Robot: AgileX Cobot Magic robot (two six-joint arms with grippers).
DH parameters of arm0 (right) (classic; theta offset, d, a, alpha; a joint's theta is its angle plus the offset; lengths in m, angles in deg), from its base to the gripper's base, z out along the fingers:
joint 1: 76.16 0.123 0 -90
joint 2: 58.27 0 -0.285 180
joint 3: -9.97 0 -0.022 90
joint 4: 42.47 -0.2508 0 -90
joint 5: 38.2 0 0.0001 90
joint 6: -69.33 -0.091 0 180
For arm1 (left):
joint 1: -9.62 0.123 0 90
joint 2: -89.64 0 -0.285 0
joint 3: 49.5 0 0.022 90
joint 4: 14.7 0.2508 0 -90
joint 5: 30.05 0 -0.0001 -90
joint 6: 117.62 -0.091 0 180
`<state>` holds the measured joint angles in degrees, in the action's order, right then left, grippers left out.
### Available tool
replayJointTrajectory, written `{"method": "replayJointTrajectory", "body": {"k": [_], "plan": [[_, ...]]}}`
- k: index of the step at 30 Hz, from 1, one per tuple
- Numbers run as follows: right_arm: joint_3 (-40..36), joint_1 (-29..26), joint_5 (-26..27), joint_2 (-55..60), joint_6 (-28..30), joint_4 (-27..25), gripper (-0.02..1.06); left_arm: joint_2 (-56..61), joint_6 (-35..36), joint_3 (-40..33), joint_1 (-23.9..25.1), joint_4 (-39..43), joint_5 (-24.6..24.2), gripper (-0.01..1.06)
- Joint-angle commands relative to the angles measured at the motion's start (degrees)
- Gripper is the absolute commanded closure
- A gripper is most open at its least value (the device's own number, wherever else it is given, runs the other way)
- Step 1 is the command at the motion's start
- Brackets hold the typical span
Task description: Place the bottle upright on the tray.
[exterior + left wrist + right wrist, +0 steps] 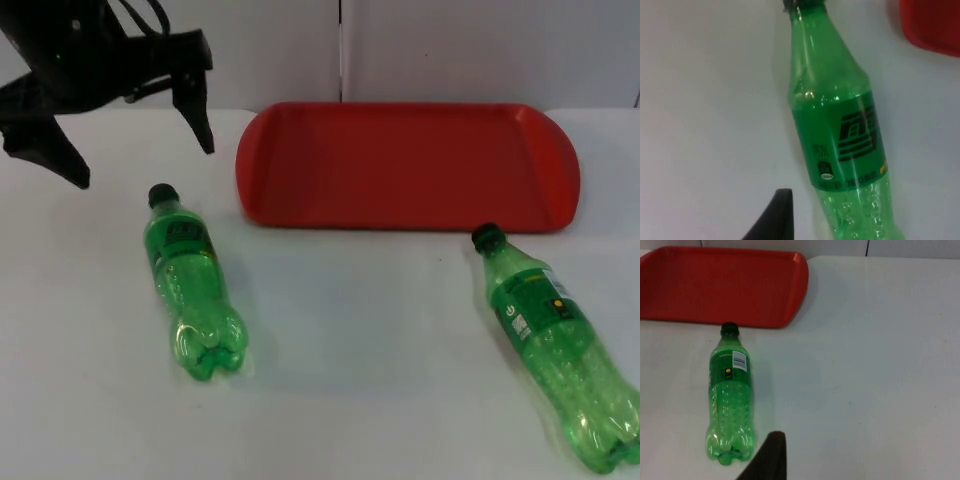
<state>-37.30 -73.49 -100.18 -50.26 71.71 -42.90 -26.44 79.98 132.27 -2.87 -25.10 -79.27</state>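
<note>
Two green plastic bottles with dark caps lie flat on the white table. The left bottle (pixel 192 285) (pixel 840 125) points its cap toward the far side. The right bottle (pixel 555 345) (pixel 729 395) lies with its cap toward the red tray (pixel 405 165) (pixel 720 285), which sits bare at the back. My left gripper (pixel 140 145) hovers open above the table just beyond the left bottle's cap, fingers spread wide with nothing between them. My right gripper (pixel 771 455) waits back from the right bottle, on the side of its base.
The grey partition wall (pixel 450 50) rises right behind the tray. A corner of the tray (pixel 935 25) lies close to the left bottle's neck. White table top (pixel 370 330) stretches between the two bottles.
</note>
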Motion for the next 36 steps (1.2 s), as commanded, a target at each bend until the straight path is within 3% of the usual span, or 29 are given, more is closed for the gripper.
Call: {"method": "replayJointTrajectory", "body": {"k": [1,15,36], "plan": [[-0.38,-0.27,0.16,-0.22,-0.20,-0.17,0.00,-1.33,2.04,0.41,-0.79,0.75,0.10,0.01],[-0.38,-0.27,0.16,-0.22,-0.20,-0.17,0.00,-6.41,13.64,0.91,-1.62,5.39,2.25,0.01],[-0.38,-0.27,0.16,-0.22,-0.20,-0.17,0.00,-18.42,17.14,7.76,-3.42,10.05,2.61,0.01]]}}
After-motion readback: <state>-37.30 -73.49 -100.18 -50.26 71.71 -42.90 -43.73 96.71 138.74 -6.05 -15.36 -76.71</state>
